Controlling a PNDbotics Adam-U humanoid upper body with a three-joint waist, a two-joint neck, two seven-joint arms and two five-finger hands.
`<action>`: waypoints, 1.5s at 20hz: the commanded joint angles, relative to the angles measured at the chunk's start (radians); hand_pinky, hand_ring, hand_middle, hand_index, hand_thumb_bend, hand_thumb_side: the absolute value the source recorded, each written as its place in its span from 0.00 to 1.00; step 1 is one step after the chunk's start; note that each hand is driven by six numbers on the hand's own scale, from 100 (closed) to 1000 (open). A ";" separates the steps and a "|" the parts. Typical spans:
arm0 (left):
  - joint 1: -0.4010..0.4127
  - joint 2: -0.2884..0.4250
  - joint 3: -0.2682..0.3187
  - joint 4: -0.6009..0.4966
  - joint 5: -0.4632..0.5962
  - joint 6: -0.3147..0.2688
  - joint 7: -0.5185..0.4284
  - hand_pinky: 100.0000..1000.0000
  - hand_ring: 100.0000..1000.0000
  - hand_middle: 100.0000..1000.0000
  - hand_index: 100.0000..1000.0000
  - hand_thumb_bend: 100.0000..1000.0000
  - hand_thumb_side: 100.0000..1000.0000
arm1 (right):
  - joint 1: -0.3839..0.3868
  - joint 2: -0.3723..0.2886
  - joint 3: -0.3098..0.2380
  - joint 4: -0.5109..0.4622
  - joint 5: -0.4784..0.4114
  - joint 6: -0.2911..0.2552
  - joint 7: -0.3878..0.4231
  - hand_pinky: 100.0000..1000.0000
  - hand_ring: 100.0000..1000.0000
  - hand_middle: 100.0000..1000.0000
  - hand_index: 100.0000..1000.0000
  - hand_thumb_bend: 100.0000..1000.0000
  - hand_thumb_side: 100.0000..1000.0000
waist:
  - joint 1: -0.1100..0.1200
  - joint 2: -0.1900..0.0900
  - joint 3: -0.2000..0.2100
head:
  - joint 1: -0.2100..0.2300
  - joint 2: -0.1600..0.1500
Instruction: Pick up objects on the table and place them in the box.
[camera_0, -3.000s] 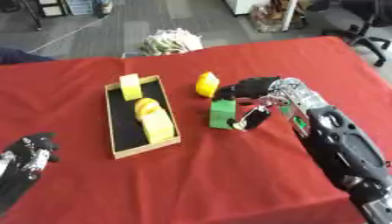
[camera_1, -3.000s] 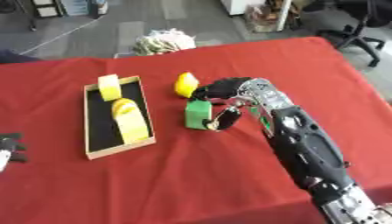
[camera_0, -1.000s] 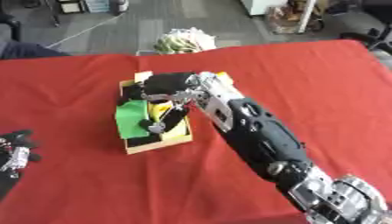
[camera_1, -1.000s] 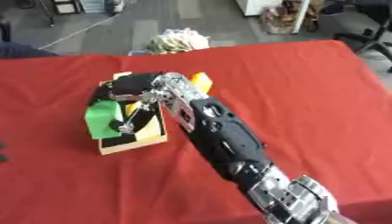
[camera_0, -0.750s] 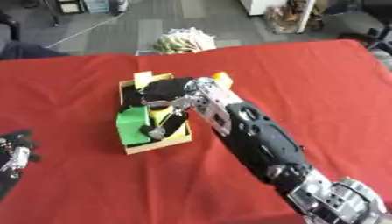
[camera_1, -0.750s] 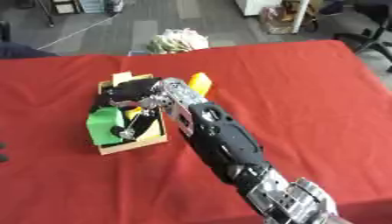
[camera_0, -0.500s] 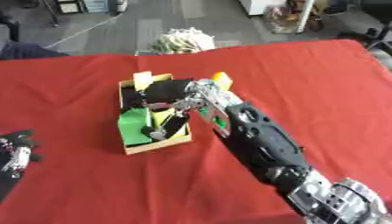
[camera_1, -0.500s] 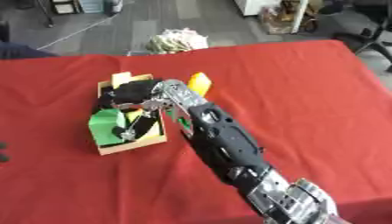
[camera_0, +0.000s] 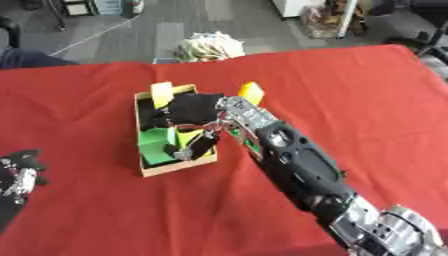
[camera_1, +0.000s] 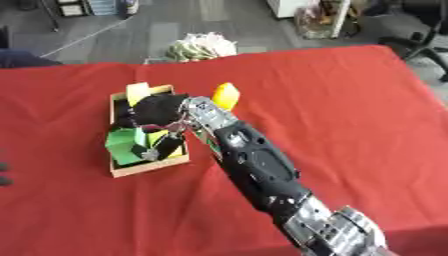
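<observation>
Red cloth is covering the bench (camera_0: 350, 80) throughout.

Left eye view. Box (camera_0: 175, 167): shallow cardboard tray, lying left of centre. Green block (camera_0: 157, 151): now sitting inside the box at its near end; three seconds ago it was standing on the cloth outside, and a second ago it was riding over the box in the hand. Right hand (camera_0: 188, 109): reaching across the box from the right, hovering above the block; its fingers (camera_0: 194, 147) are hanging down beside the block, touching or just off it, and whether they are clamped or parting cannot be told. Yellow pieces: one standing upright at the box's far end (camera_0: 162, 92), another partly hidden under the hand. Yellow block (camera_0: 250, 92): still out on the cloth, just beyond the box's far right corner. Left hand (camera_0: 19, 172): idling at the lower left edge, fingers relaxed and apart.

Right eye view. Same layout, shifted slightly. Green block (camera_1: 125, 141) is tilted in the tray, sticking up over its left rim. Judgement: this placement is finishing; letting go and lifting clear is likely the next move, with the outlying yellow block remaining to collect.
</observation>
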 joint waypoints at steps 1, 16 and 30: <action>-0.005 0.006 0.004 -0.012 0.000 -0.003 -0.001 0.71 0.49 0.53 0.76 0.00 0.60 | -0.015 -0.008 -0.013 0.002 0.062 -0.020 -0.028 0.77 0.78 0.72 0.97 0.03 0.39 | 0.008 -0.025 -0.001 | -0.001 -0.003; -0.003 0.007 0.007 -0.012 0.000 -0.002 0.000 0.71 0.49 0.53 0.76 0.00 0.60 | -0.037 -0.050 -0.055 -0.011 0.013 -0.081 0.056 0.91 0.96 1.00 1.00 0.00 0.23 | 0.008 -0.027 -0.011 | 0.001 -0.005; 0.002 0.008 0.011 -0.010 0.000 -0.001 -0.001 0.71 0.49 0.53 0.76 0.00 0.61 | -0.098 -0.222 -0.215 -0.022 -0.600 0.250 0.415 0.81 0.88 0.97 1.00 0.00 0.08 | 0.005 -0.030 -0.018 | 0.006 -0.008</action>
